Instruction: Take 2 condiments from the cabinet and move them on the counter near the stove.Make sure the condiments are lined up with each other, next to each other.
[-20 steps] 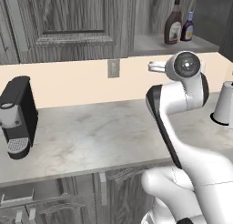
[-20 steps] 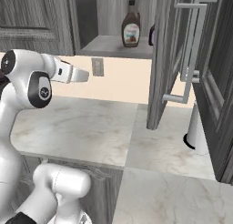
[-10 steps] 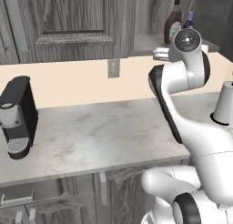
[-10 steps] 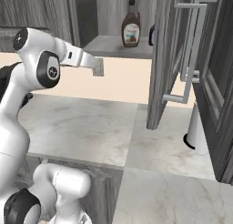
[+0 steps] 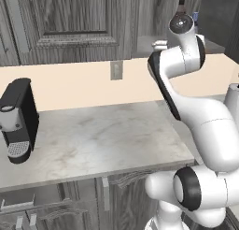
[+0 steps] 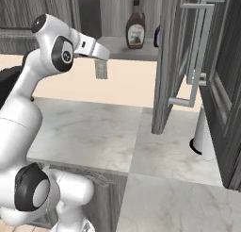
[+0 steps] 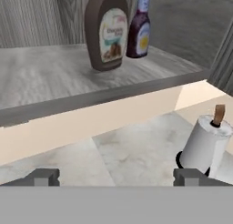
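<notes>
Two-finger gripper (image 7: 116,177) wide open, holding nothing, raised short of the grey wood-grain cabinet's pale shelf (image 7: 45,77). Tall dark brown bottle (image 7: 105,29) and smaller purple-blue bottle (image 7: 139,27) stand side by side on it.

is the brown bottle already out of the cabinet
No, the brown bottle stands upright on the cabinet shelf beside the purple bottle, with the open hand short of it.

White glossy arm (image 6: 28,108), dark joints
</notes>
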Motion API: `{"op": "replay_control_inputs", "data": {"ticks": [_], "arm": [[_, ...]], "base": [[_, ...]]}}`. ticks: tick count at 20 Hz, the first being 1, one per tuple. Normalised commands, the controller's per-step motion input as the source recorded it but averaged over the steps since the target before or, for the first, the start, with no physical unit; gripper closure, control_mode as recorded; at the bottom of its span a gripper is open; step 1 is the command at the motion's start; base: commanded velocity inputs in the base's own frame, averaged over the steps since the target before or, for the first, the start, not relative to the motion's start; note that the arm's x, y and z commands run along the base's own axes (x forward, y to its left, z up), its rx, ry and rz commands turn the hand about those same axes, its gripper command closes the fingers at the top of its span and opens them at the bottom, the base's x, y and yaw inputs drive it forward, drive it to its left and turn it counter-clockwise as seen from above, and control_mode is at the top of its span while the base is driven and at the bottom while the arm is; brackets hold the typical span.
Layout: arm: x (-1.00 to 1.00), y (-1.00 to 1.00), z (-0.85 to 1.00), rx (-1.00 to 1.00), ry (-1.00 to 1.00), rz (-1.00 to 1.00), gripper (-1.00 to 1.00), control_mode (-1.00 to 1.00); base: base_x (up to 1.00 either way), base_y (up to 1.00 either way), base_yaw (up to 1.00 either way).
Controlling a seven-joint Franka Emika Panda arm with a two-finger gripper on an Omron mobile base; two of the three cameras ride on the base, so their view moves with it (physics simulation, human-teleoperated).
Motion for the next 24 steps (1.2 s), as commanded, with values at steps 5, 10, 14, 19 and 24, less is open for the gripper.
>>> {"op": "replay_control_inputs", "data": {"ticks": [5,10,14,19,24], "arm": [[0.26,-0.03,0.0,0.0,-0.08,0.0,-1.0,-1.0],[0.34,-0.02,0.0,-0.03,-0.15,0.0,-1.0,-1.0],[0.28,-0.16,0.02,-0.01,-0.07,0.0,-1.0,-1.0],[0.3,-0.25,0.08,0.0,0.0,-0.02,-1.0,-1.0],[0.37,-0.21,0.04,0.0,0.0,-0.02,-1.0,-1.0]], "base": [[0.0,0.0,0.0],[0.0,0.0,0.0],[0.0,0.0,0.0],[0.0,0.0,0.0],[0.0,0.0,0.0]]}}
